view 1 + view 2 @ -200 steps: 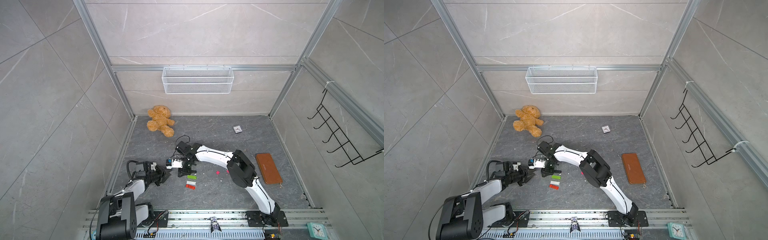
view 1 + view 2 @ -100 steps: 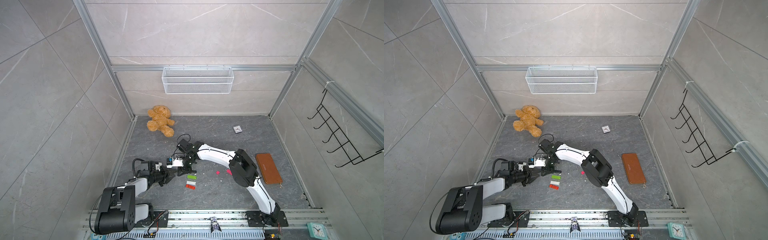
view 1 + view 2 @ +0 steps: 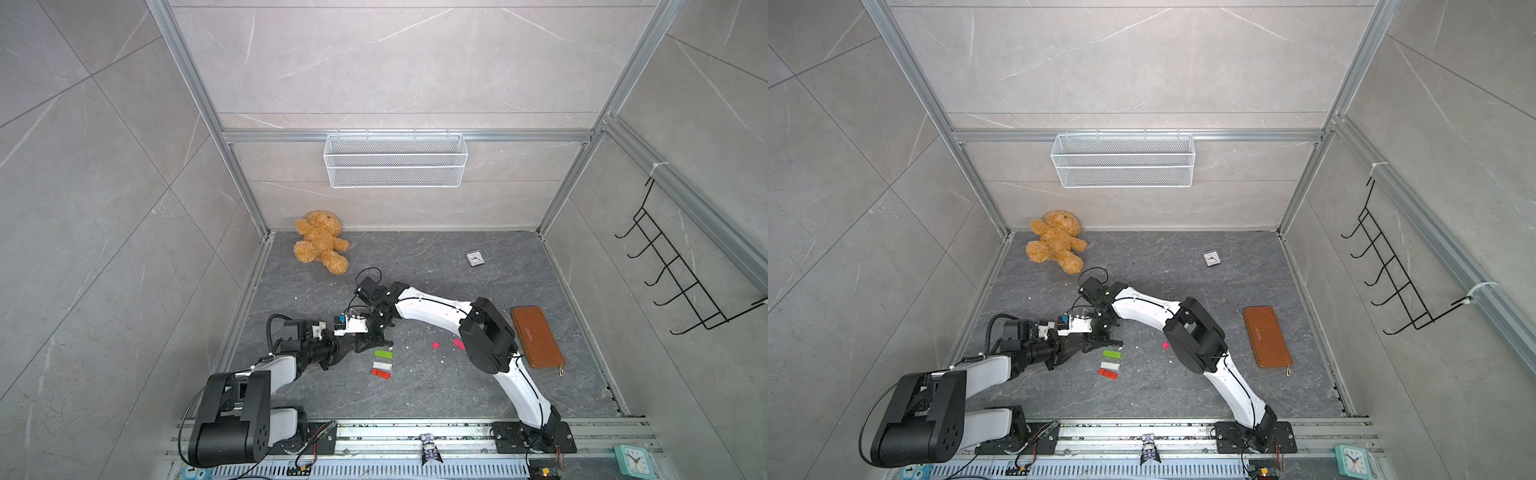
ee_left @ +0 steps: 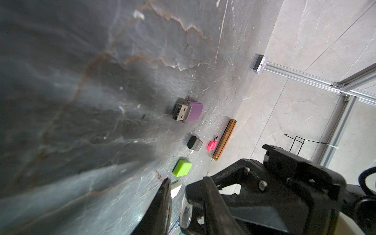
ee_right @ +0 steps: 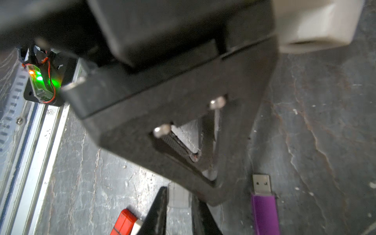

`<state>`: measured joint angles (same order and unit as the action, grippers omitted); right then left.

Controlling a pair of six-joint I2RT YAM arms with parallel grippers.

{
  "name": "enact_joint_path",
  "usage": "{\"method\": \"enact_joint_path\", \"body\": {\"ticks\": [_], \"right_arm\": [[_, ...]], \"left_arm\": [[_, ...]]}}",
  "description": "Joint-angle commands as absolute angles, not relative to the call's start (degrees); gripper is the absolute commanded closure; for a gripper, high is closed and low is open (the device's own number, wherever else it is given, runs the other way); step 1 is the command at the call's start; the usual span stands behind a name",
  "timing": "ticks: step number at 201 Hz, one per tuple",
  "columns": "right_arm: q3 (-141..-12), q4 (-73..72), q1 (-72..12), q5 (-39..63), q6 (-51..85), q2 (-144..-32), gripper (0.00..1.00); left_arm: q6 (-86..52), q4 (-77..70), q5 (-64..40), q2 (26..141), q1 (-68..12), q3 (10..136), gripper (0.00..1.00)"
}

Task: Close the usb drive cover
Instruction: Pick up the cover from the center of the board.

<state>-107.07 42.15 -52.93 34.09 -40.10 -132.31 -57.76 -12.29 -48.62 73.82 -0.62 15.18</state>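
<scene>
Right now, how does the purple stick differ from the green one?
The purple stick shows a bare metal plug; the green stick shows none. Green lies in a row with the white stick and red stick; purple lies apart. Both rest flat on the floor.

USB drives: four, a green drive [image 3: 383,354], a white drive [image 3: 382,366], a red drive [image 3: 381,374], a purple drive [image 4: 194,112] (this last shows only in the wrist views)
Loose cap [image 4: 194,142]: one
Pink pieces [image 3: 435,345] [image 3: 458,344]: two
Clocks: two, a floor clock [image 3: 474,259] and a teal clock [image 3: 631,460]
Teddy bear [image 3: 320,243]: one
Brown wallet [image 3: 537,337]: one
Wire basket [image 3: 395,176]: one
Hook rack [image 3: 681,291]: one
</scene>
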Motion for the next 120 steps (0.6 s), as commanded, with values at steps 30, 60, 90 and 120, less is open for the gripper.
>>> {"method": "enact_joint_path", "body": {"ticks": [30,60,90,120], "right_arm": [[-107.24,41.40,-52.30,36.04,-39.65,-130.69,0.76],[-107.68,41.76,-52.04,36.04,-39.25,-131.21,0.76],[-107.61,41.41,-51.83,36.10,-38.86,-131.01,0.76],[-107.33,40.77,-51.57,36.30,-38.58,-130.58,0.76]], "left_arm": [[-59.50,-13.14,-53.01,70.99,-1.78,15.10,0.71],[-59.33,-11.64,-52.91,69.43,-1.80,15.12,0.71],[-59.15,-11.08,-52.73,69.13,-2.17,15.03,0.71],[-59.12,-11.16,-52.78,69.82,-2.84,15.05,0.71]]}}
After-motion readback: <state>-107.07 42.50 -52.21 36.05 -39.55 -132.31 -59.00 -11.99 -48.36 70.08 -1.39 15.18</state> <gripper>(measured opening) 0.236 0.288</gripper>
